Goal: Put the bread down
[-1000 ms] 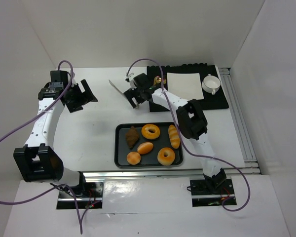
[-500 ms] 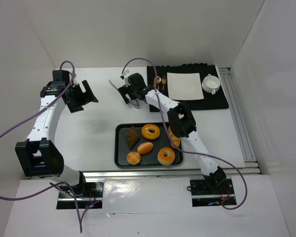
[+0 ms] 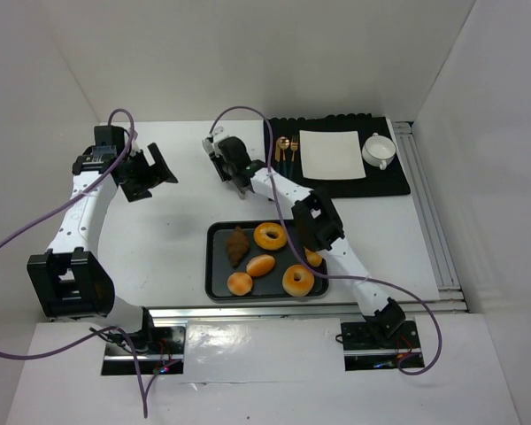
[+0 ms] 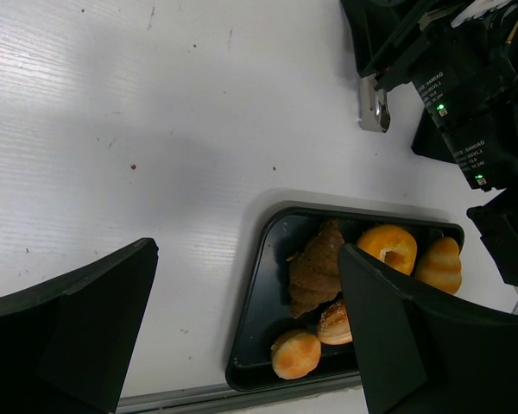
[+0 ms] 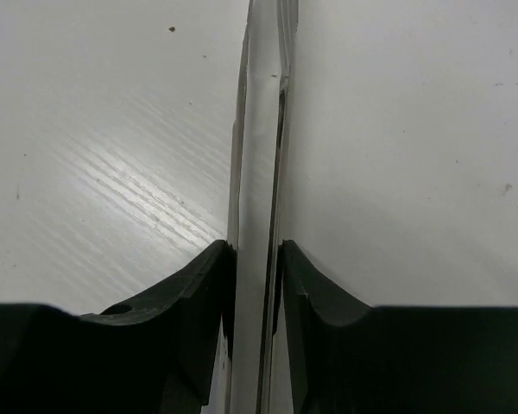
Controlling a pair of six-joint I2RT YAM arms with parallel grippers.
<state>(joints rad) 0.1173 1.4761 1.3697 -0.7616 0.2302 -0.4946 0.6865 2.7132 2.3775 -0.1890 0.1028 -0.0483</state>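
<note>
Right fingers: partly closed on the tongs and still closing, both metal blades still apart between them. Nothing else is held. The blades run forward over bare desk, beyond the far edge of the tray, and no bread lies under the tip. The tongs are judged to be the tool for the lifting, so that the bread need not be gripped directly.

Left fingers: spread wide, empty, held above the desk on the left and well apart from the tray. This is judged a parked pose, kept clear of the right arm's path.

Bread: all six pieces are lying in the black tray at the near middle, none lifted. A croissant, two rings, an oval roll and a bun are seen whole; the long roll is partly hidden by the right arm.

Far right: a dark mat with a white square and a cup, possibly the serving spot. No piece has been placed yet.
</note>
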